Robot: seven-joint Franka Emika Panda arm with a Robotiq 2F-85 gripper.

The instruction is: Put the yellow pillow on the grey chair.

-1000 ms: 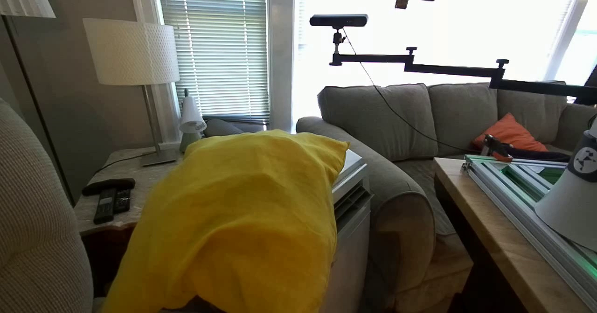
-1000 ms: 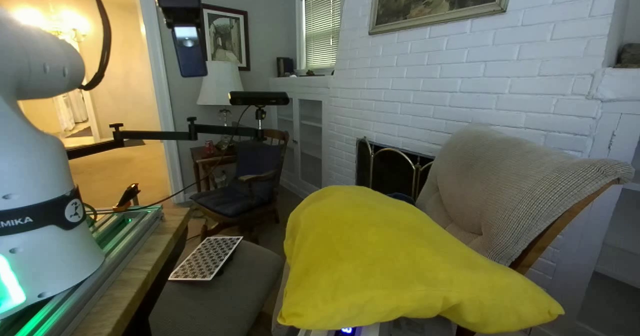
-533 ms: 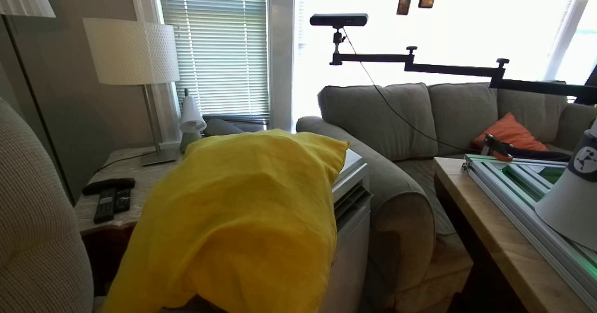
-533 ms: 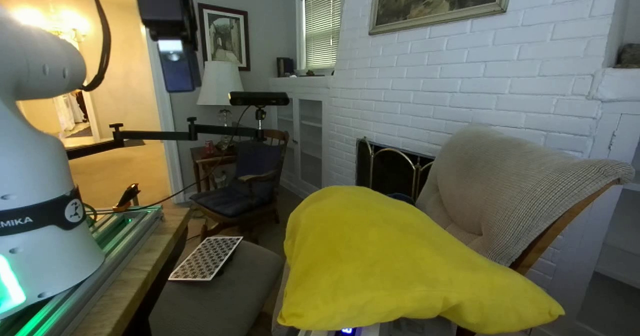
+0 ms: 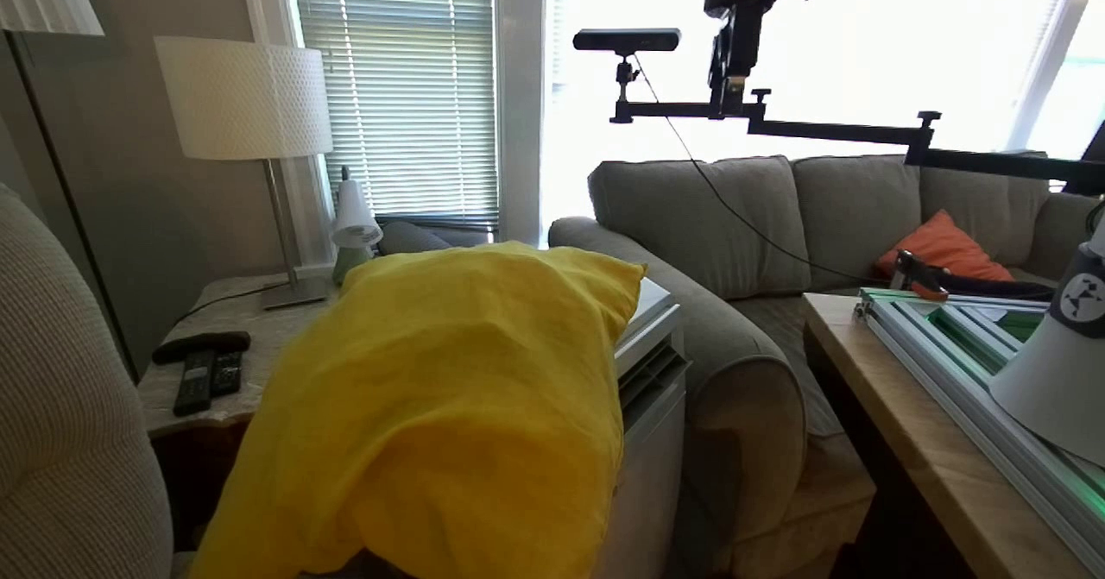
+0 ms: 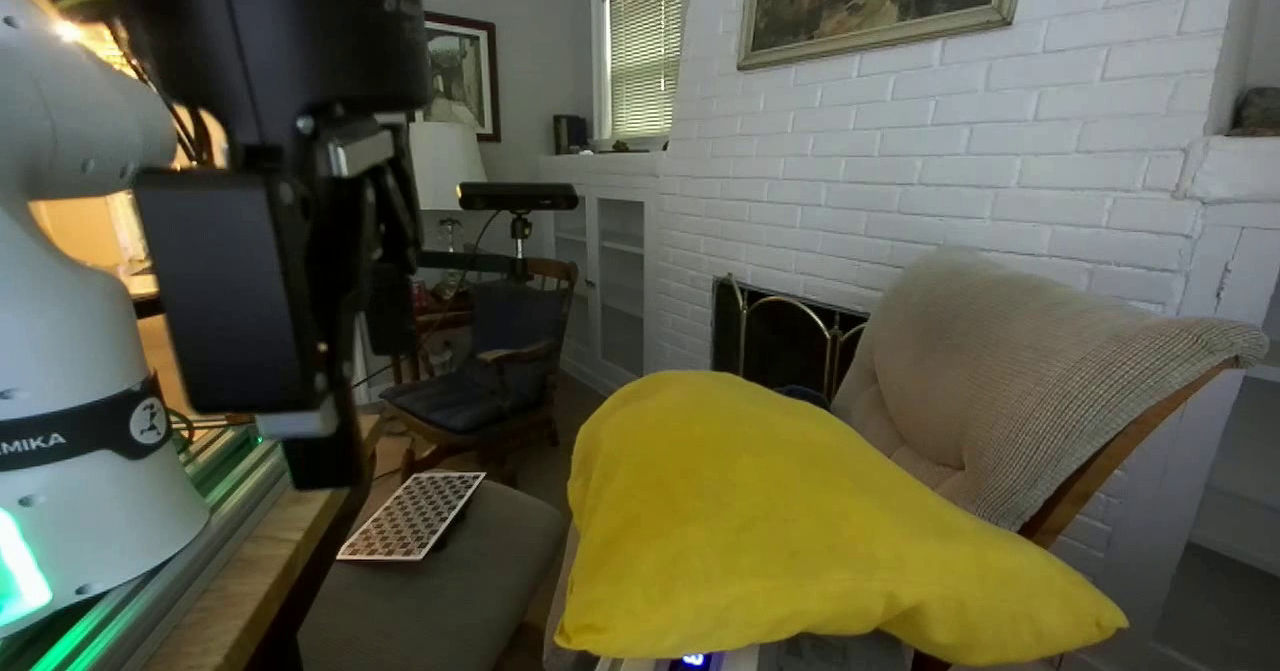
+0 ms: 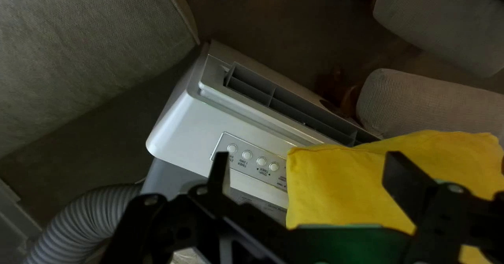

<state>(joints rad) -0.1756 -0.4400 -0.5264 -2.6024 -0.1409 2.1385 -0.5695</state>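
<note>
Wrist view: gripper (image 7: 308, 163) spread & empty, yellow pillow (image 7: 338, 193) below, off toward frame right

Key relation: the pillow isn't centred under the gripper. Its near end, squared-off, lies below & to frame right; one finger (image 7: 217, 169) overlaps the white appliance (image 7: 189, 126), the opp. finger (image 7: 401, 177) overlaps yellow cloth. Gap is wide, nothing held; in both exterior views the gripper shows apart from the cloth.

Pillow loc.: on the white appliance, draped across its top, w/ the control panel (image 7: 252, 159) peeking out just beside the edge. Long axis: in an exterior view it runs L–R, from a rounded bulk down to a pointed end (image 6: 1070, 611); wrist view cuts the far part off. Single arm (image 6: 60, 321), so no question of which is nearer.

Step in hand is prob. the grasp, pillow not yet picked up. My read: shift toward cloth 1st, then drop; straight down, one finger would likely hit hard plastic. Looks floppy, so a corner pinch may sag.

The grey chair (image 5: 69, 389), as I take it, = woven upholstery cut off at frame left in an exterior view, near the pillow's low end; touching or not, can't tell.

Containers: none in play AFAICT. Built-in cabinet (image 6: 621, 291) in bg, contents too dim to tell.
</note>
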